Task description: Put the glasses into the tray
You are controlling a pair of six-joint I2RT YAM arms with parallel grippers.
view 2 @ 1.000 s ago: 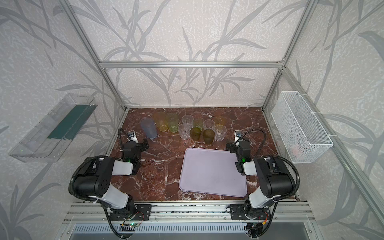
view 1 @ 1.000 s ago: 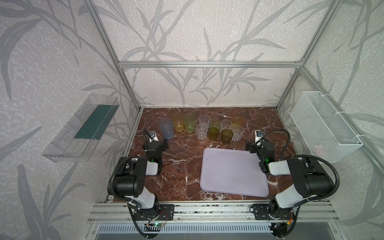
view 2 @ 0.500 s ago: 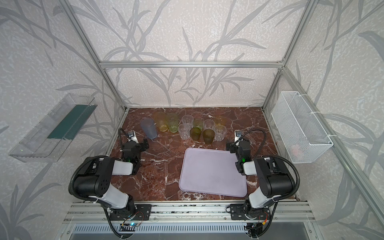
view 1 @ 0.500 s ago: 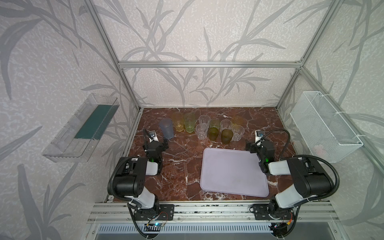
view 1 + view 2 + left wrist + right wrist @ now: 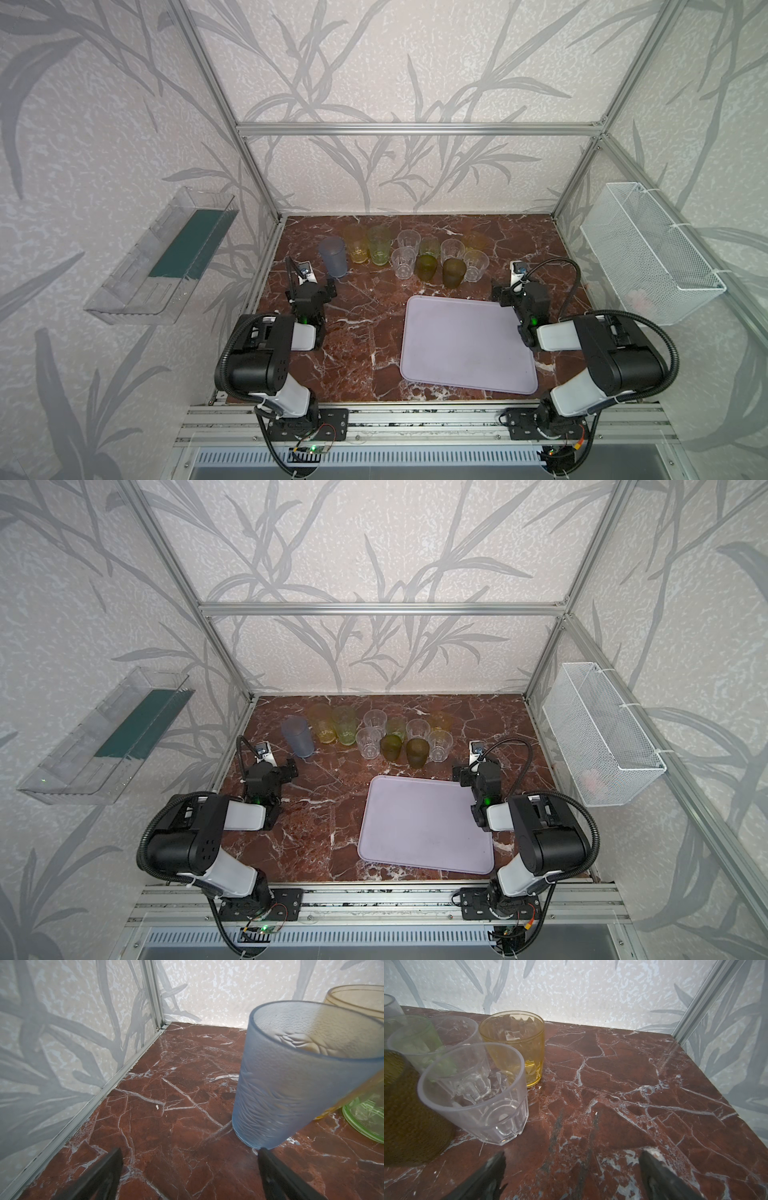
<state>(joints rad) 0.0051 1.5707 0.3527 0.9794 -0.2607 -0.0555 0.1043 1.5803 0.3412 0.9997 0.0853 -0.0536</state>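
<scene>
Red-brown veined marble worktop [image 5: 357, 340]; eleven translucent glasses [image 5: 427, 267] at twelve o'clock, four clear and faceted; smooth rounded lilac tray [image 5: 465, 345] at five; left gripper [image 5: 189, 1152] and right gripper [image 5: 572, 1154] released.

No readable text, label, brand, number or sign shows on anything in these views.

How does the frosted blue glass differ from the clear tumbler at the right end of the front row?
The frosted blue glass is taller; the clear tumbler is squat. The blue glass is cloudy with a wavy texture; the tumbler is see-through and faceted. The blue glass stands at the group's left end, the tumbler at its right. Both stand upright on the table, outside the tray.
</scene>
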